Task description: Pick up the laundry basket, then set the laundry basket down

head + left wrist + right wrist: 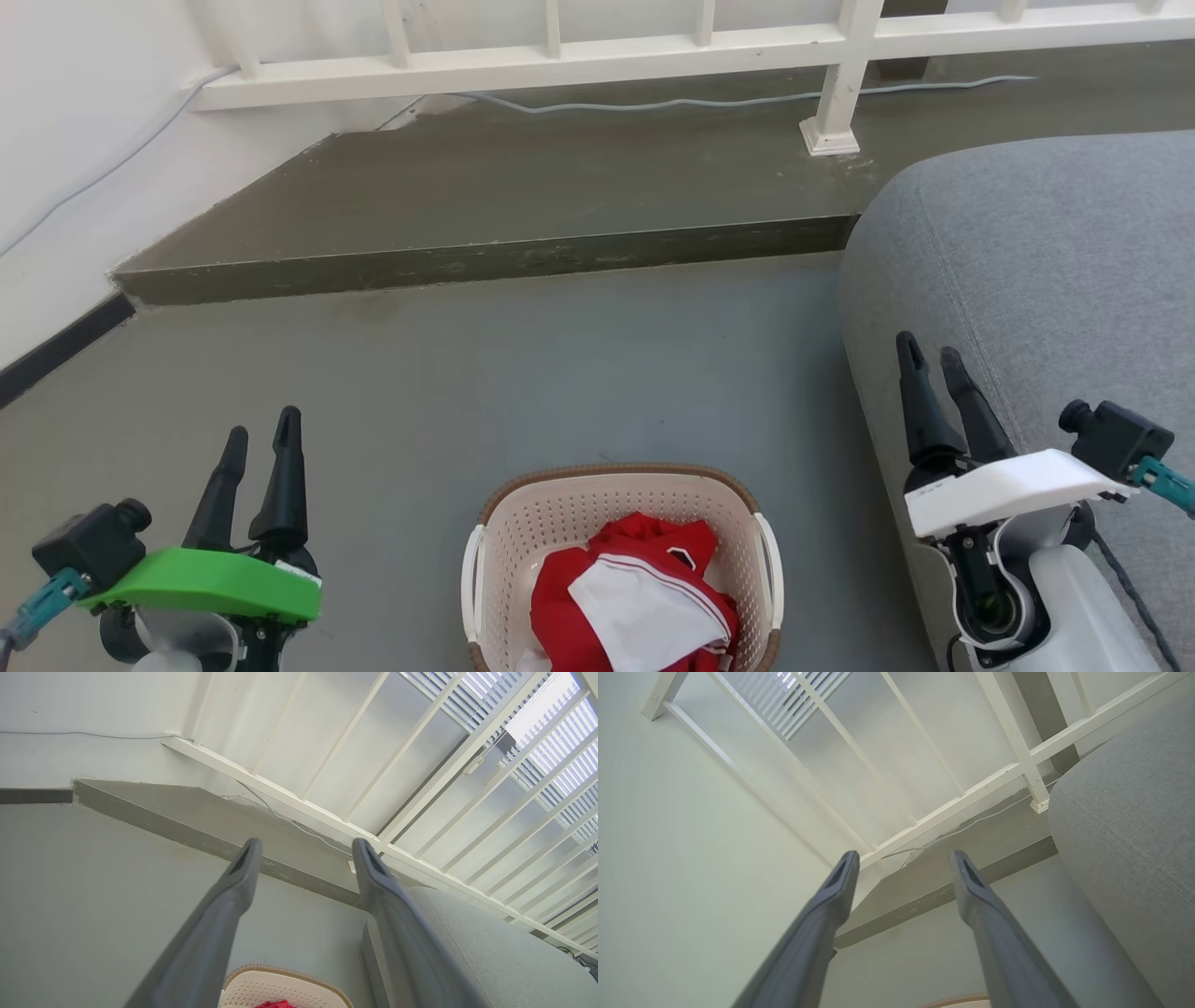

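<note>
The basket (560,523) stood on the grey floor (560,373) at the near middle of the scene, between the two arms and touching neither. Its brown rim faced up, with a white handle on each side. Red clothes (579,597) with a white piece (644,607) on top lay heaped inside it.

The left gripper (264,425) hung to the left of the basket, well apart from it, fingers pointing toward the far side. Its wrist view showed the two fingers spread wide with nothing between them, and the basket's far rim low between them. The right gripper (928,347) was to the right of the basket, in front of the edge of a grey sofa (1027,261). Its fingers were also spread and empty.

Beyond the basket a low dark step (523,187) crossed the floor, with a white railing (560,56) behind it and a pale cable (747,98) lying along the step's far edge.
</note>
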You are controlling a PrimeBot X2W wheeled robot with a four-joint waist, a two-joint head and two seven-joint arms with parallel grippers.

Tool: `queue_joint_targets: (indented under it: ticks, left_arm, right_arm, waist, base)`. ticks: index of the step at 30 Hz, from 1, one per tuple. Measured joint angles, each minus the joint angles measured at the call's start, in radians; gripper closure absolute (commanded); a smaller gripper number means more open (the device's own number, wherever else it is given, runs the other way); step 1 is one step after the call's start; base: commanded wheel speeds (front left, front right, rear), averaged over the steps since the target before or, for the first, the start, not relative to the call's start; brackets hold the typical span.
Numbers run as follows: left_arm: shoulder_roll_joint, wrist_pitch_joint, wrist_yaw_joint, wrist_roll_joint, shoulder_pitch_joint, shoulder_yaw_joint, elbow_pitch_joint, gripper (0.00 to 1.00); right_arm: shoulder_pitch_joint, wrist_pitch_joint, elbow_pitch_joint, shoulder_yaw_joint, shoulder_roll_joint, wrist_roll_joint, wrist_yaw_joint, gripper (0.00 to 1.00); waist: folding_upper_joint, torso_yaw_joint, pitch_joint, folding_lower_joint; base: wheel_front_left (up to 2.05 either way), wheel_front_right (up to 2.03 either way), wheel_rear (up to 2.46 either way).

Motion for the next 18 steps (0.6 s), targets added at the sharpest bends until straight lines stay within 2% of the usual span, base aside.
queue_joint_targets:
  ticks: [18]
  left_arm:
    - [-0.004,-0.064,0.000,0.228,-0.001,-0.024,-0.042,0.00]
  right_arm:
    - [0.000,-0.059,-0.048,0.044,0.003,-0.244,-0.019,0.00]
  waist:
    - [0.0000,-0.002,0.003,0.0000]
  base:
    - [0.00,0.00,0.00]
